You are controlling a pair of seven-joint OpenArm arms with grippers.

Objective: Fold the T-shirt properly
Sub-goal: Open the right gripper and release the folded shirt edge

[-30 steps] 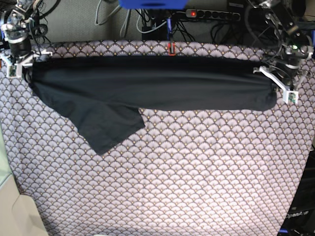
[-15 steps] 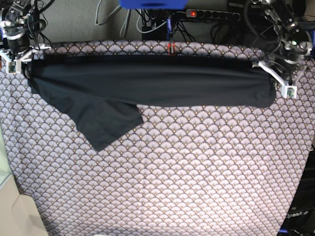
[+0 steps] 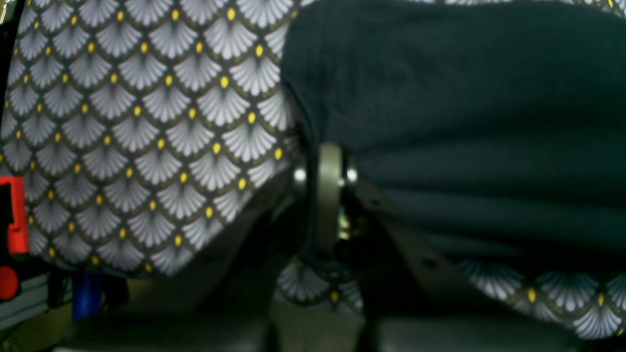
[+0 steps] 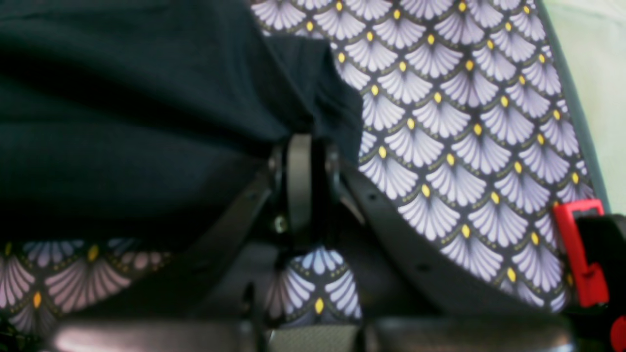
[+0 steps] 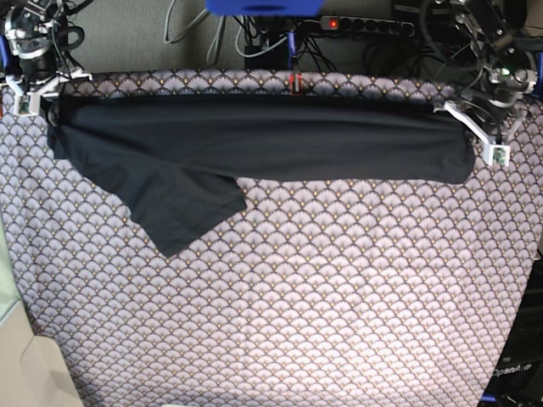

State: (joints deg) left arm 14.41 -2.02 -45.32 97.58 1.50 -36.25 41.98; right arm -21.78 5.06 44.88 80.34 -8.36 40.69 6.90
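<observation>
Farther back now, T-shirt [image 5: 254, 144] stretched crosswise, both arms' fingers [image 5: 480, 136] [image 5: 38, 89] pinched on its ends.

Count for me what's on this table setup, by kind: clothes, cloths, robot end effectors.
T-shirt: 1
Tablecloth: 1
End effectors, left end effector and right end effector: 2
Total: 4

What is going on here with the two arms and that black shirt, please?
The two arms are folding a black T-shirt on the scallop-patterned tablecloth. The left gripper and right gripper are each shut on one end of it, stretched along the far edge. One sleeve trails toward the near side.
</observation>
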